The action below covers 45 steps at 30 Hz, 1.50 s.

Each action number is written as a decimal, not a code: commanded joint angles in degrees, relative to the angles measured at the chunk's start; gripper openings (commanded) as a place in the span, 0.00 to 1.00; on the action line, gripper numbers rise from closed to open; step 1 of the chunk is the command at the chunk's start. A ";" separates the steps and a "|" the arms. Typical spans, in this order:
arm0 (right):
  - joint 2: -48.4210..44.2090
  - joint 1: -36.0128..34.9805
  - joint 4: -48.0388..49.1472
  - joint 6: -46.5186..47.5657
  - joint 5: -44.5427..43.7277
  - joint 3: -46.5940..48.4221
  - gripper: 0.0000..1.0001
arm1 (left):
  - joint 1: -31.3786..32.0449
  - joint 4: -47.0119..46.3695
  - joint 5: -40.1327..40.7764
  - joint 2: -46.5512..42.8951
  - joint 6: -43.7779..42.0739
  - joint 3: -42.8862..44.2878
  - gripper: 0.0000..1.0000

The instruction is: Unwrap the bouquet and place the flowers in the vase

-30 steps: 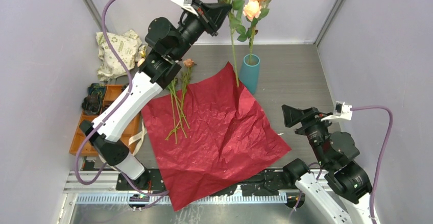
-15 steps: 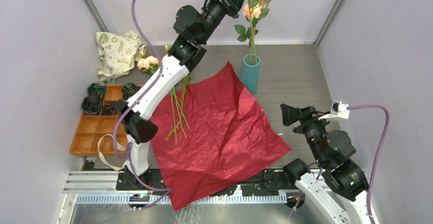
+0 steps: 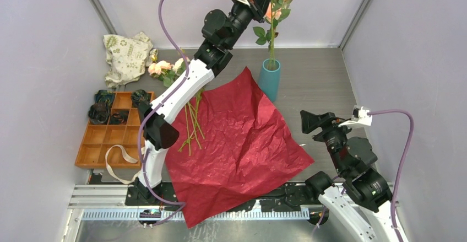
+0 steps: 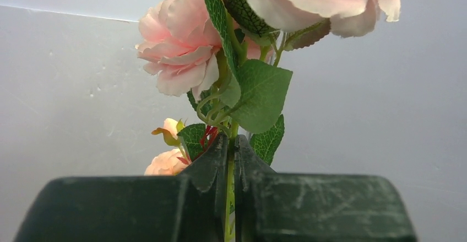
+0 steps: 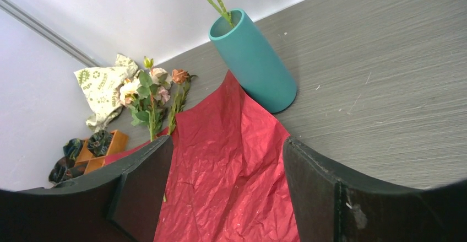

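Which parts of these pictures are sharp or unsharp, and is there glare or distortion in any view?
Top external view: even light, soft shadows, no strong glare; side walls lean outward. Left wrist view: roses sharp; left gripper, shut on the flower stem, dark and slightly soft. Right wrist view: vase sharp, picture tilted, open right gripper nearly black.

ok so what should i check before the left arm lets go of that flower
1. Left gripper shut on the pink rose's green stem: ok.
2. Stem end inside the smooth teal cylindrical vase: ok, stems enter its mouth.
3. Stem touching vase bottom: cannot tell.
4. Vase upright: ok.
5. Right gripper open, apart from vase: ok.
6. All flowers in vase: not ok, long-stemmed roses lie across the dark red crinkly paper's edge.
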State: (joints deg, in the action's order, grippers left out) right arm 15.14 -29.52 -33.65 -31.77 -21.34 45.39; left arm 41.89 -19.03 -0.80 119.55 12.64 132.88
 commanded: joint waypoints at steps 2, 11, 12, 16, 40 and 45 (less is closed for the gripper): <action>1.12 -0.29 4.02 0.66 -0.47 -0.24 0.78 | 0.18 -3.84 2.20 0.51 -2.36 4.02 0.05; 1.35 -0.28 4.20 0.15 0.07 -1.15 0.78 | 0.61 -7.02 3.06 -3.07 -1.58 -8.67 0.06; 1.26 -0.34 4.18 0.07 0.15 -1.24 0.78 | 0.88 -7.60 3.53 -3.62 -1.91 -10.97 0.06; 1.04 -0.27 4.21 -0.29 0.61 -1.49 0.78 | 1.85 -7.45 5.79 -4.02 -2.55 -16.01 0.09; -3.45 -0.23 -1.47 -2.86 0.92 0.12 0.79 | 3.90 -4.10 11.53 -17.96 0.36 -40.47 0.35; -1.95 -0.23 -2.98 -2.46 0.51 2.38 0.80 | 3.90 -0.86 12.05 -19.10 0.36 -41.48 0.36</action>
State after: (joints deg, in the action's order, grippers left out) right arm 12.01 -29.52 -36.88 -34.44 -20.27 44.16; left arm 45.54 -19.88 9.47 104.20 12.97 91.77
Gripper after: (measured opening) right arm 0.794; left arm 0.356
